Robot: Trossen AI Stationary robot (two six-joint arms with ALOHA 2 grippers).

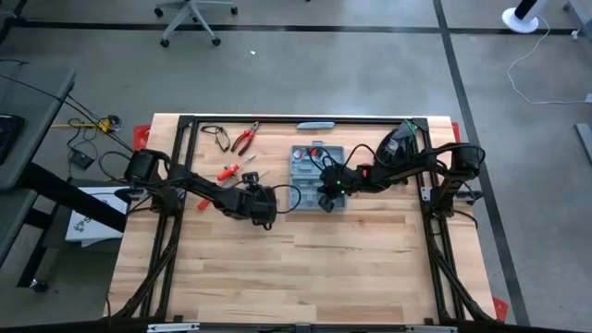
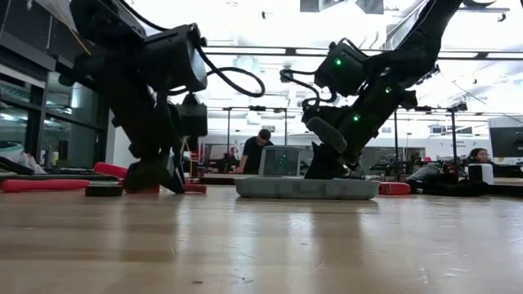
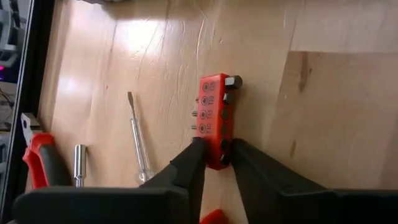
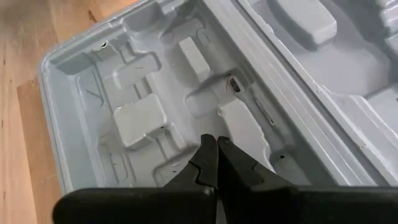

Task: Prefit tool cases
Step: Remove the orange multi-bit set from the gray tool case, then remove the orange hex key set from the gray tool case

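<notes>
The grey-blue tool case [image 1: 319, 168] lies open on the far middle of the table, its moulded grey slots [image 4: 143, 118] mostly bare in the near half; in the low view the case [image 2: 306, 188] is a flat slab. My right gripper [image 1: 326, 196] [image 4: 216, 149] is shut, pointing down into the case's near half [image 2: 327, 170]. My left gripper [image 1: 262, 205] [image 2: 155, 180] is low at the table, left of the case, shut on a red bit holder [image 3: 214, 118]. My left gripper pinches the red bit holder by its near end [image 3: 216, 160] between the two fingers, one on each long side. The fingers [image 3: 194, 158] come slanting down and lie along the holder. The holder looks flat on the wood. My right gripper's shut tips hover at the moulded tray; whether they touch it, I cannot tell.
Loose tools lie left of the case: a thin screwdriver [image 3: 138, 143], a metal socket [image 3: 79, 165], a red-handled tool [image 1: 229, 171] and red pliers [image 1: 243, 139] near the far edge. The near half of the table [image 1: 305, 268] is bare wood. People sit in the room beyond [image 2: 260, 147].
</notes>
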